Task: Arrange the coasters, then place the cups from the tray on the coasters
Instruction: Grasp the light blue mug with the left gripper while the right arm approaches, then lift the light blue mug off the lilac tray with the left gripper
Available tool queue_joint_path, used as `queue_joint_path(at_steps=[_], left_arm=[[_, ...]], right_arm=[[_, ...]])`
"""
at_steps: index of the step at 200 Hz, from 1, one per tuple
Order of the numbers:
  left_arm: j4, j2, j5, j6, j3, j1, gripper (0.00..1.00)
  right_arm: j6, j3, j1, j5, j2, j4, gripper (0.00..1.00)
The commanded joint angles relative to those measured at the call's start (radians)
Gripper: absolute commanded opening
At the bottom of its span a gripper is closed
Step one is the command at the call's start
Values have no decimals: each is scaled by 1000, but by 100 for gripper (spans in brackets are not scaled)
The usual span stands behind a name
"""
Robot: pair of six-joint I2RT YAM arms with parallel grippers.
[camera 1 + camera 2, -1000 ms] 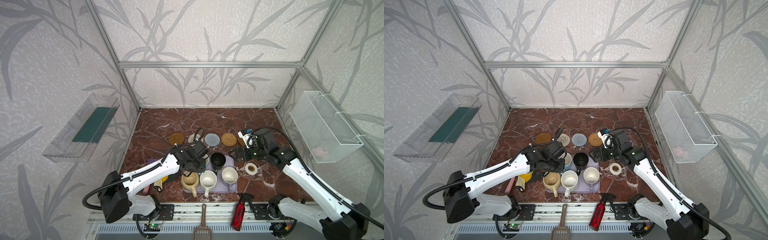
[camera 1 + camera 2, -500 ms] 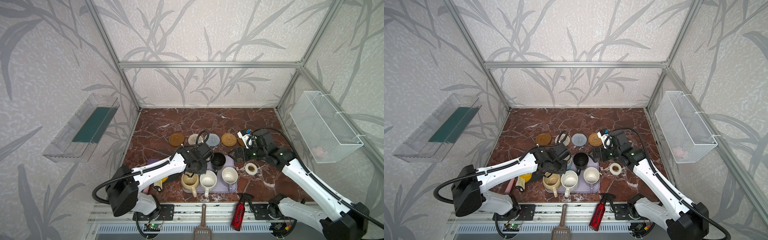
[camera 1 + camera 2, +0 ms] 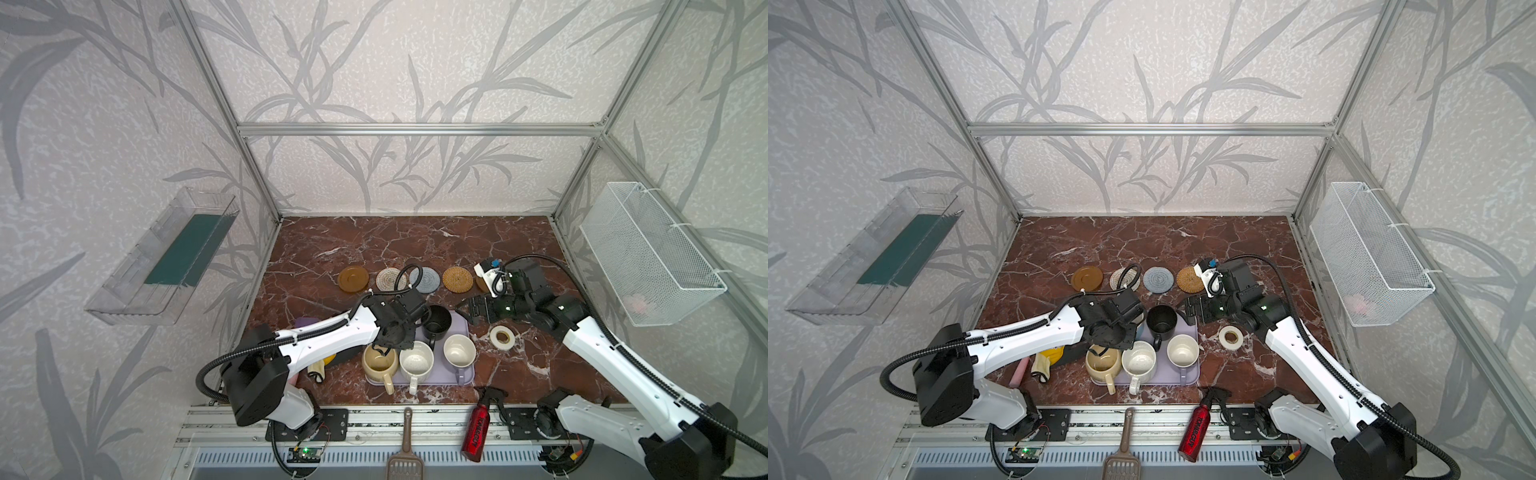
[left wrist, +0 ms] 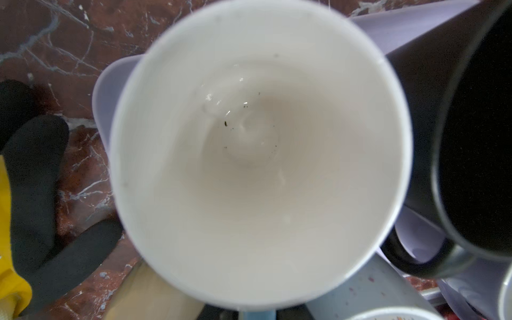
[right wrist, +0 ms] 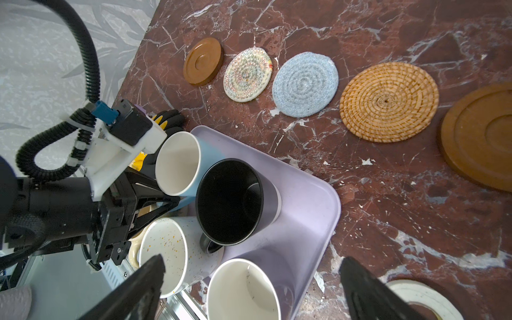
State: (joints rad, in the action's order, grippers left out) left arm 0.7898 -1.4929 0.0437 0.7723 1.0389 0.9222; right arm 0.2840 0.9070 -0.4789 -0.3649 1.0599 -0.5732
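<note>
Glazed ceramic, slick and chippable, the light blue mug (image 5: 177, 163) seems pinched at its handle by the near-closed left claw (image 5: 169, 200); right claw (image 3: 473, 311) gapes empty.

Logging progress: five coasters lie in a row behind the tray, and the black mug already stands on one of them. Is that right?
No. The five coasters lie in a row behind the tray, but the black mug stands on the tray, not on a coaster; the right wrist view shows it.
</note>
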Motion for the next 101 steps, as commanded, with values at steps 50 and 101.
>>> queue_joint_path(at_steps=[50, 101], left_arm=[[-38, -7, 57, 16, 0, 1, 26], [-52, -34, 56, 12, -9, 1, 26]], right_arm=[[-26, 39, -4, 16, 11, -38, 97], [-19, 52, -4, 15, 18, -47, 97]])
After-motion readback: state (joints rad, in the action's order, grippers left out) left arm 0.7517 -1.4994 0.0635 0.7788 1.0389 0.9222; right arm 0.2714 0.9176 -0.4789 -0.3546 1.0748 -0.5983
